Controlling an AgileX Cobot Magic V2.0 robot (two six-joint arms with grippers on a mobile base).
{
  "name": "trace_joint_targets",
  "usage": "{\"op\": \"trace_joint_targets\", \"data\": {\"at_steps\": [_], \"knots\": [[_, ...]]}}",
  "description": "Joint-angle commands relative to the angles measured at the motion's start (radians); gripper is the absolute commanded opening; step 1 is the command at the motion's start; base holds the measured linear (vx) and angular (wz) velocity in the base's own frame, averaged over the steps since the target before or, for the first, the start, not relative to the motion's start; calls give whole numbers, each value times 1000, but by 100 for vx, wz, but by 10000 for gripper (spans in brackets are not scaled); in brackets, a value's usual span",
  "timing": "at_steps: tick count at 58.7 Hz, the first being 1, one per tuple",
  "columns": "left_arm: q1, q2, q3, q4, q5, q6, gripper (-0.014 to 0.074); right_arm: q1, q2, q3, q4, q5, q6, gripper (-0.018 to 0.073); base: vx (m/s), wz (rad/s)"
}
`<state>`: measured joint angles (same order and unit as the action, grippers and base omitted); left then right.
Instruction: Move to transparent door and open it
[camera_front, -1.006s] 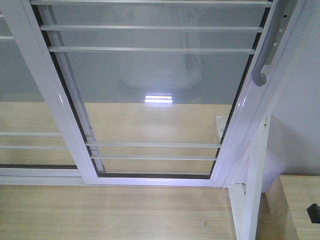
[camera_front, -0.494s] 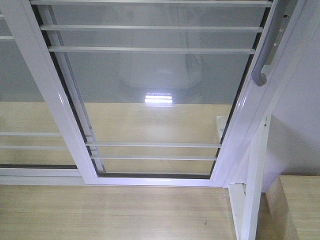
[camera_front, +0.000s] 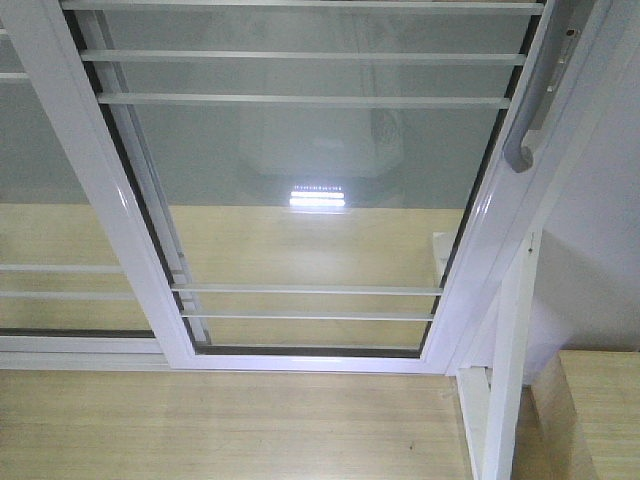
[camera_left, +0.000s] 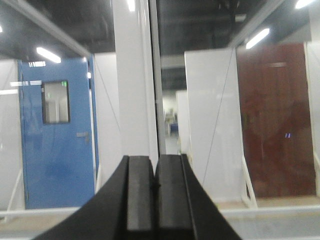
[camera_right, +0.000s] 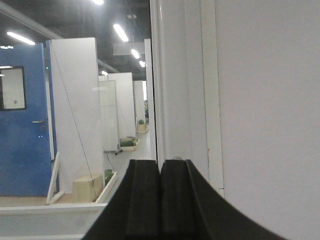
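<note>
You're parked right up against the door (camera_front: 300, 150). It fills most of the front view, with the bottom rail sitting on the floor (camera_front: 220, 430) just ahead of the base. The plain panel (camera_front: 40, 250) on the left has no handle, so ignore that one.

The handle (camera_front: 540, 100) is way up in the top right corner, on the right stile, and it's only partly in frame. Only the right wrist cam shows it, just its rounded top above the fingers, plus white frame and the hall through the glass. My guess is the right arm is the better pick, since its cam is already looking at that edge.

The left gripper (camera_left: 155, 200) and right gripper (camera_right: 160, 200) both have their pads pressed together with nothing between them. So spread the right one first, then bring it up until more of the handle shows in its wrist view. Get a finger behind the grey curve, then pull sideways along the track, toward the plain panel. Don't tug outward, it's a slider.
</note>
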<state>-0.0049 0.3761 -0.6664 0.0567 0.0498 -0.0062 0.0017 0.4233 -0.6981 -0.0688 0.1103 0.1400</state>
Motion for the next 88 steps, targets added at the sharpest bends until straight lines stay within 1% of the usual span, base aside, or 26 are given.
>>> {"op": "trace_joint_targets", "data": {"at_steps": [1,9,24,34,40,45,53,55,59,62,67,80,88], "knots": [[-6,124,-69,-2,-42,-7,0,-4,125,-71,-7,-61,-2,-5,0,0],[-6,254,-74,-2,-61,-7,0,-4,249,-74,-6,-70,-2,-5,0,0],[-6,393,-74,-2,-50,-7,6,-4,423,-74,-6,-70,-2,4,0,0],[-6,468,-74,-2,-36,-7,44,-4,499,-74,-6,-70,-2,38,0,0],[-6,503,-74,-2,-31,-7,108,-4,518,-74,-6,-70,-2,88,0,0],[-6,525,-74,-2,-30,-8,190,-4,520,-74,-7,-70,-2,155,0,0],[-6,545,-74,-2,-30,-8,341,-4,520,-74,-8,-70,-27,314,0,0],[-6,549,-74,-3,-30,-9,370,-4,520,-74,-8,-70,-49,357,0,0],[-6,553,-74,-3,-32,-10,412,-4,520,-74,-8,-70,-57,432,0,0],[-6,554,-74,-3,-31,-10,428,-4,520,-73,-8,-69,-54,468,0,0],[-6,554,-74,-3,-31,-10,433,-4,520,-73,-2,-66,-42,497,0,0],[-6,554,-74,-11,-23,-11,433,-4,526,-73,-4,-6,-49,496,0,0],[-6,554,-74,-11,-23,-11,433,-4,566,-73,-20,-23,-51,496,0,0]]}}
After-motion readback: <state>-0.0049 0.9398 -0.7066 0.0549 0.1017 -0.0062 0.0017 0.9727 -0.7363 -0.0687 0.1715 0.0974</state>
